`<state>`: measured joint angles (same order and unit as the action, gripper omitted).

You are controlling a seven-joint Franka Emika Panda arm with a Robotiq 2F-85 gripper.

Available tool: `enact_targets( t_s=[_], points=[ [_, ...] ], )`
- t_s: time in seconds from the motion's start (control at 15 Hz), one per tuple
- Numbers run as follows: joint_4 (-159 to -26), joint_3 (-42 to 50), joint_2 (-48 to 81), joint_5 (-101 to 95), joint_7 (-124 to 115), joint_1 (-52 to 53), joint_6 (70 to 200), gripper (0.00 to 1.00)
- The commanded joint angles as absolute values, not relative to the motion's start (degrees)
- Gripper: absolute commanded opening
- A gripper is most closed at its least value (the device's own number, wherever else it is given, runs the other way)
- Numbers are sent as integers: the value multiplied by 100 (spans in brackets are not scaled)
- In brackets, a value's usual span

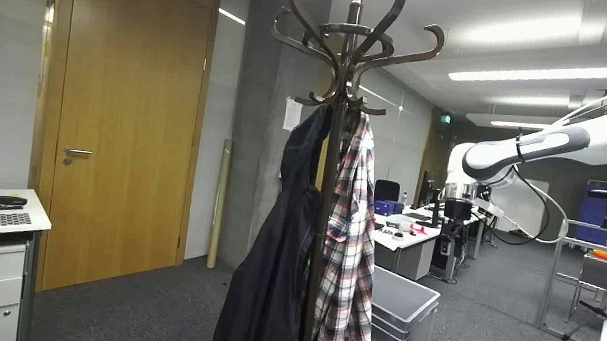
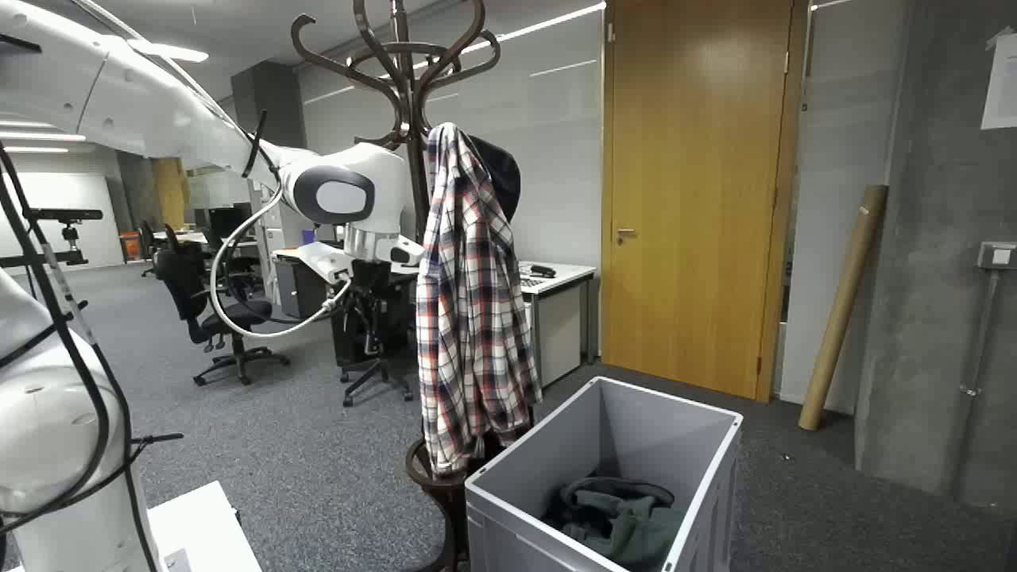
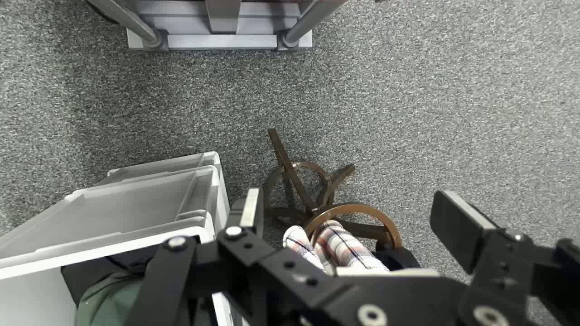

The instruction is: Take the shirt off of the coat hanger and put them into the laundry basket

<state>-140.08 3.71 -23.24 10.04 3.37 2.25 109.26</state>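
Shirt (image 2: 477, 310) on the stand (image 1: 328, 195), bunched high at the lower hooks (image 1: 374, 111); which hook bears it, we cannot tell. Its weight draws it into long folds down along the stand. Coat (image 1: 275, 262) hangs on another side of the stand, which we judge leaves the shirt free to lift. Basket (image 2: 659, 433) sits just beside the stand, mouth up, presumably for a short drop; dark and green clothes (image 2: 636, 524) lie in it. Gripper (image 3: 351, 209) points down beside the stand, apart from the shirt, fingers (image 3: 455, 228) spread wide with nothing between; we read this as readiness to take cloth.
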Motion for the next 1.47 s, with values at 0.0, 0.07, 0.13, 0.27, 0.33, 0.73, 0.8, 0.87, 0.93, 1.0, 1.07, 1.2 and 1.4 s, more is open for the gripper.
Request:
enact_targets(
  t_s=[0.0, 0.07, 0.13, 0.27, 0.33, 0.73, 0.8, 0.87, 0.93, 1.0, 1.07, 1.2, 1.4],
  points=[
    [-13999, 304, -2320, 1029, 361, 150, 10911, 100],
    [-13999, 300, -2319, 1028, 361, 149, 10912, 100],
    [-14000, 297, -2319, 1028, 360, 149, 10912, 100],
    [-14071, 332, -2344, 1045, 514, 150, 11259, 100],
    [-14102, 366, -2355, 1021, 687, 151, 11565, 100],
    [-13896, 911, -2142, 1138, 2375, 238, 13176, 100],
    [-13852, 1045, -2113, 1205, 2726, 291, 13405, 100],
    [-13770, 1180, -2060, 1247, 3097, 339, 13584, 100],
    [-13697, 1316, -2019, 1312, 3484, 395, 13723, 100],
    [-13592, 1439, -1968, 1365, 3858, 436, 13836, 100],
    [-13476, 1562, -1898, 1509, 4252, 496, 13958, 100],
    [-13215, 1769, -1732, 1928, 5054, 644, 14204, 100],
    [-12779, 2004, -1445, 2954, 6337, 918, 14463, 100]
  ],
)
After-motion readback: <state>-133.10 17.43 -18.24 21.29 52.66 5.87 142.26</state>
